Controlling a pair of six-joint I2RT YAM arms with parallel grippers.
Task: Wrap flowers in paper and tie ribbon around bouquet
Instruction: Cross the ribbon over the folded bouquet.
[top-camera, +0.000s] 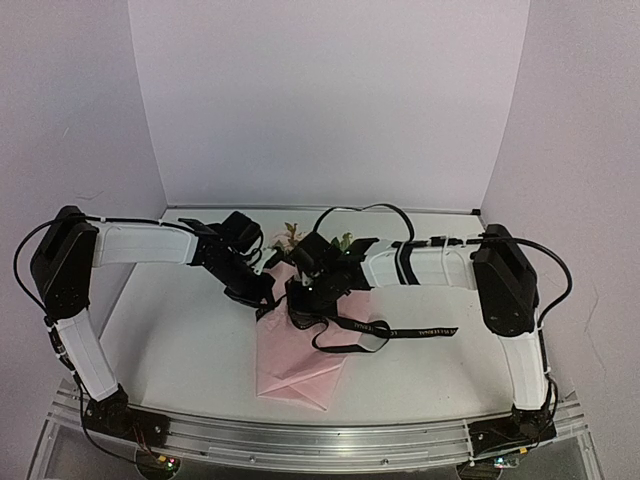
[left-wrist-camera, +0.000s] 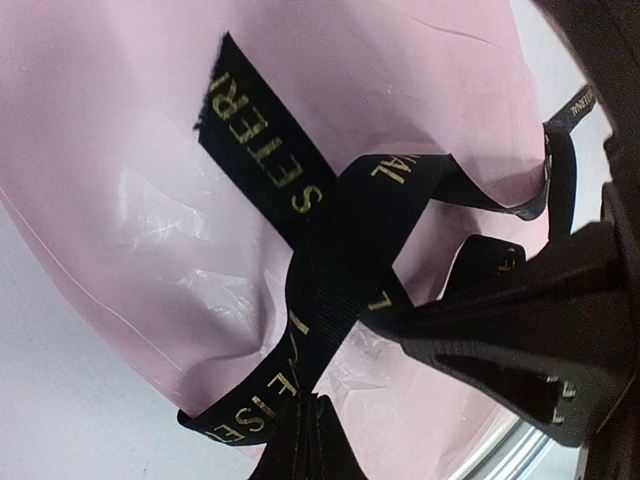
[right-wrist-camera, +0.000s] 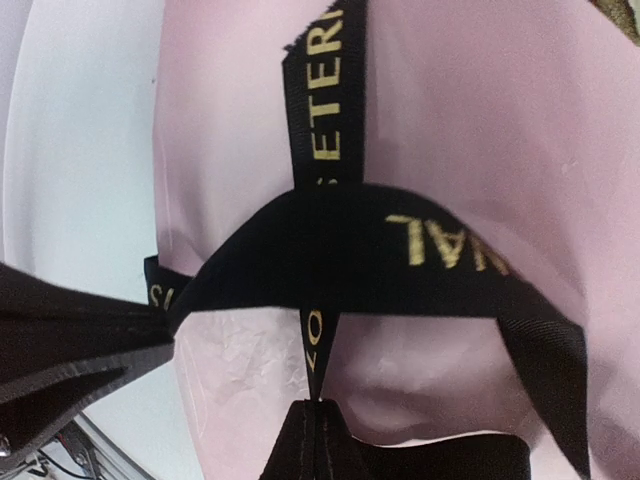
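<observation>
1 bouquet (top-camera: 296, 366), 1 ribbon (top-camera: 420, 329), 2 arms (top-camera: 140, 243) (top-camera: 430, 264).

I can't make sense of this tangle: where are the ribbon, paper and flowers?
ribbon (top-camera: 420, 329), top view, loose tail stretched right
paper (top-camera: 293, 372), top view, bare folded near part
flowers (top-camera: 292, 237), top view, leafy tips at far end

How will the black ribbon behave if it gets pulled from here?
Probably floppy: the ribbon bends in loose loops across the paper. Likely light, being thin and narrow. It may slide on that smooth sheet rather than bite.
</observation>
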